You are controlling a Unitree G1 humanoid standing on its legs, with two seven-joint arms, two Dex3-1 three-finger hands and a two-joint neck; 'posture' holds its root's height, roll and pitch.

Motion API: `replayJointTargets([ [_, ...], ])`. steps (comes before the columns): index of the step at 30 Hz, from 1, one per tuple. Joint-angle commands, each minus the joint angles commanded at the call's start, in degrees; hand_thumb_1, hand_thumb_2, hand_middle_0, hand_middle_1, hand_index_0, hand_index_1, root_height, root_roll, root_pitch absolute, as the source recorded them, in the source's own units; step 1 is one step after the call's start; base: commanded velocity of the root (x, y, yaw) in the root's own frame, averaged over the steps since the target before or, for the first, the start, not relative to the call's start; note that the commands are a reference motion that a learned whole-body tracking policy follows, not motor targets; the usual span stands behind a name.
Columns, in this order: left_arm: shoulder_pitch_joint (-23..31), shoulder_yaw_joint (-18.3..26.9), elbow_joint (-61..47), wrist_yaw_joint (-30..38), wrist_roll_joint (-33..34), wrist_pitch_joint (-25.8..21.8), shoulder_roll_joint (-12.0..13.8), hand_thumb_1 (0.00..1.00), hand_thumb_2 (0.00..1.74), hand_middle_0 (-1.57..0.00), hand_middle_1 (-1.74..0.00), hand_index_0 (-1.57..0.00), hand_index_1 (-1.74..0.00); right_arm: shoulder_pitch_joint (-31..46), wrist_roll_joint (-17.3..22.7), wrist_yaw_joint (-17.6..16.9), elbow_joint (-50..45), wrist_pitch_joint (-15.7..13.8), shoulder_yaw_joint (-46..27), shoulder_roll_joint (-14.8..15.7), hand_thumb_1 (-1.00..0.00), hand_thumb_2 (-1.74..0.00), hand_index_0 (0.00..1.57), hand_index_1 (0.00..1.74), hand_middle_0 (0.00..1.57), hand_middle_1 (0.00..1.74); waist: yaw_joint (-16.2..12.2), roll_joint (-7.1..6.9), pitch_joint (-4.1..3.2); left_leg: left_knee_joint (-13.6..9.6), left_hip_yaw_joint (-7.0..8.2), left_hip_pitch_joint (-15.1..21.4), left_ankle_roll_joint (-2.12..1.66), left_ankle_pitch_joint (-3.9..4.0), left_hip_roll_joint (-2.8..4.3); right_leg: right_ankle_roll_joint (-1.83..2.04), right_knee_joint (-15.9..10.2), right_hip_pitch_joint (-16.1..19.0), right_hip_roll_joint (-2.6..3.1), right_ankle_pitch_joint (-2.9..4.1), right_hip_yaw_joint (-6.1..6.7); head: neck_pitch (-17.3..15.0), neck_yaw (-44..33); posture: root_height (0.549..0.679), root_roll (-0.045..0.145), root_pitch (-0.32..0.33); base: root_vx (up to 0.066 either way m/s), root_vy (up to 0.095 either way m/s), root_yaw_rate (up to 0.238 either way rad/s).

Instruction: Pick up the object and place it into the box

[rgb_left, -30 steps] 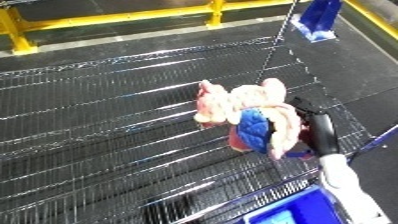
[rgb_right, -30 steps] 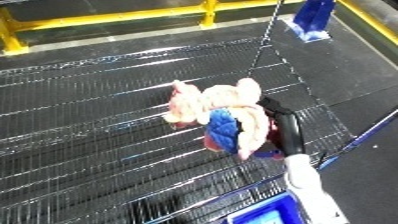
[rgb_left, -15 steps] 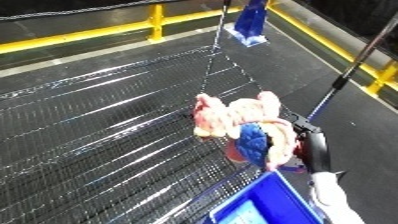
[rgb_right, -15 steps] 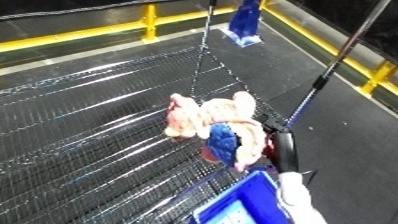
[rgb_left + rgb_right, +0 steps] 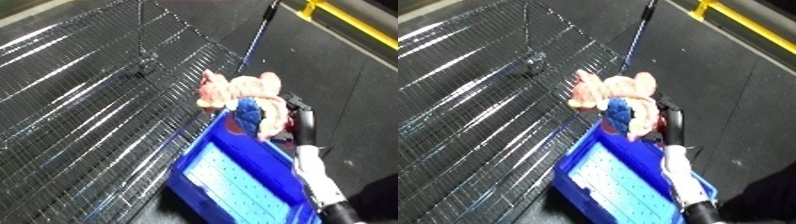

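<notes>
A pink plush toy with a blue patch hangs in the air over the far end of the blue bin. My right hand is curled round the toy from the right side, its white forearm rising from the lower right. The bin stands by the edge of the wire shelf, its pale perforated floor showing. My left hand shows in neither view.
A dark wire mesh surface fills the left half. A blue upright post rises at the shelf's far corner. A yellow rail runs along the dark floor at the upper right.
The camera has swung right and down, so the blue bin fills the lower part. My right hand has carried the plush toy off the wire shelf to above the bin's far end.
</notes>
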Motion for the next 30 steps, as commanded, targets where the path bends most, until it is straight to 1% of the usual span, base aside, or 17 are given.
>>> replayJointTargets([
  [7,-0.52,-1.06,0.78,-0.35,0.53,-0.57,0.42,1.00,1.74,-1.57,-1.74,-1.57,-1.74,-0.54,2.94,-1.92,5.99,-0.95,-0.63,1.60,-0.65,-1.13,1.02,1.13,1.02,1.13,-1.41,0.76,-0.67,-0.37,0.39,-0.20,-0.14,0.26,-0.19,-0.16,-1.16,-0.08,0.19,0.86,0.50,0.12,-0.78,0.633,0.064,-0.248,-0.013,0.011,-0.048],
  [10,-0.58,-1.36,0.86,-0.72,0.74,-0.95,0.64,1.00,1.74,-1.57,-1.74,-1.57,-1.74,-1.24,4.44,-2.52,8.40,-1.74,-1.10,1.70,-0.50,-0.87,0.79,0.87,0.79,0.87,-1.86,1.05,-0.95,-0.51,0.50,-0.35,-0.21,0.40,-0.33,-0.21,-1.74,-0.07,0.22,1.16,0.62,0.34,-1.33,0.634,0.067,-0.245,-0.008,0.011,-0.042],
  [15,-0.77,-1.66,0.85,-1.05,1.11,-1.41,1.10,1.00,1.74,-1.57,-1.74,-1.57,-1.74,-2.15,5.77,-2.67,11.03,-2.30,-1.14,1.28,-0.25,-0.44,0.39,0.44,0.39,0.44,-2.13,1.35,-1.35,-0.93,0.81,-0.31,-0.29,0.56,-0.38,-0.22,-2.32,-0.09,0.32,1.29,0.77,0.78,-2.46,0.636,0.070,-0.240,-0.005,0.010,-0.019],
  [20,-0.68,-1.36,0.49,-1.47,1.31,-1.75,1.49,1.00,1.74,-1.57,-1.74,-1.57,-1.74,-2.94,7.84,-1.97,12.91,-3.47,-1.03,1.27,0.00,0.00,0.00,0.00,0.00,0.00,-1.91,1.23,-1.75,-1.52,1.06,-0.31,-0.37,0.83,-0.31,-0.15,-2.94,-0.13,0.34,1.29,0.73,0.32,-3.98,0.637,0.072,-0.234,0.005,0.000,-0.009],
  [26,-0.11,-0.49,-0.34,-1.68,1.19,-1.94,1.37,1.00,1.74,-1.57,-1.74,-1.57,-1.74,-2.93,8.10,-0.99,11.66,-4.14,-0.42,1.25,0.00,0.00,0.00,0.00,0.00,0.00,-1.41,1.04,-1.99,-2.44,1.34,0.02,-0.47,1.08,-0.30,0.04,-3.50,-0.03,0.37,1.09,0.63,0.44,-4.35,0.639,0.073,-0.225,0.009,0.003,-0.002],
  [30,0.50,0.10,-0.40,-1.52,1.23,-1.94,1.09,1.00,1.74,-1.57,-1.74,-1.57,-1.74,-3.27,7.95,-1.01,10.76,-3.87,0.27,1.26,0.00,0.00,0.00,0.00,0.00,0.00,-0.97,1.09,-2.18,-3.08,1.45,0.46,-0.44,1.13,-0.46,0.12,-3.77,0.20,0.40,0.87,0.55,0.49,-4.79,0.640,0.073,-0.218,0.012,0.004,-0.004],
])
